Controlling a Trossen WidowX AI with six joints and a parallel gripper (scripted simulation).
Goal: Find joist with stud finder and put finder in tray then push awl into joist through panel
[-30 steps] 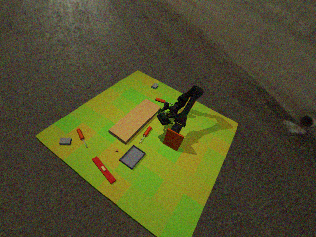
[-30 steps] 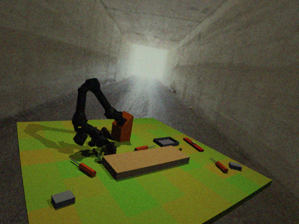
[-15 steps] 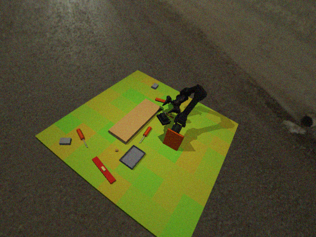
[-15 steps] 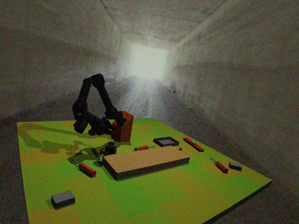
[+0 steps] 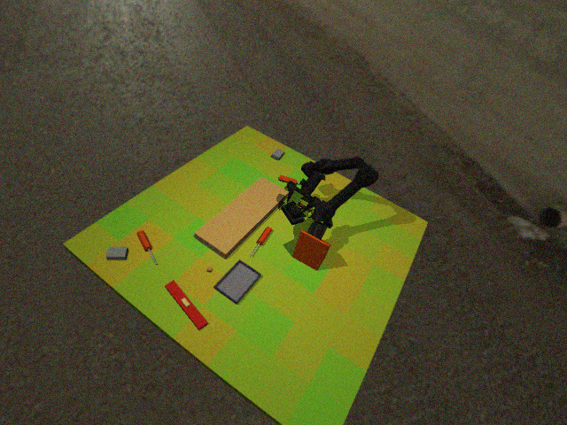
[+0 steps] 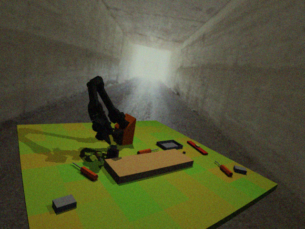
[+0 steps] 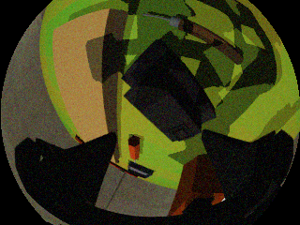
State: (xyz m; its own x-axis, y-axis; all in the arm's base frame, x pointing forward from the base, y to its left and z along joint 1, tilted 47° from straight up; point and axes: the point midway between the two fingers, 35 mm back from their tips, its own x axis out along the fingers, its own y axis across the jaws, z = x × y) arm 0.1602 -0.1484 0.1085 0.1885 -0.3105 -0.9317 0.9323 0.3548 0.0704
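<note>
Progress: we judge it early; the dark block we take for the stud finder is outside the tray, and we see no hole in the top of the floor panel.
Stud finder: in the top view it sits at 3 o'clock from the panel's middle, just beside its end; whether they touch, we cannot tell.
Gripper: wide open, holding nothing, close to the stud finder.
Tray: at 6 o'clock from the panel in the top view, with no tool in it.
Left to do: we still need the grasp, the scan, the tray drop, the awl and one straight push.
Awl: we cannot say which red-handled tool it is: the near one, the far one, or the outlying one.
Far tool's shank: the arm hides most of it in the top view; the exterior shows it forked or doubled, pointing to 10 o'clock.
Wrist view: it shows us the stud finder turned askew to the fingers, harder to read elsewhere.
</note>
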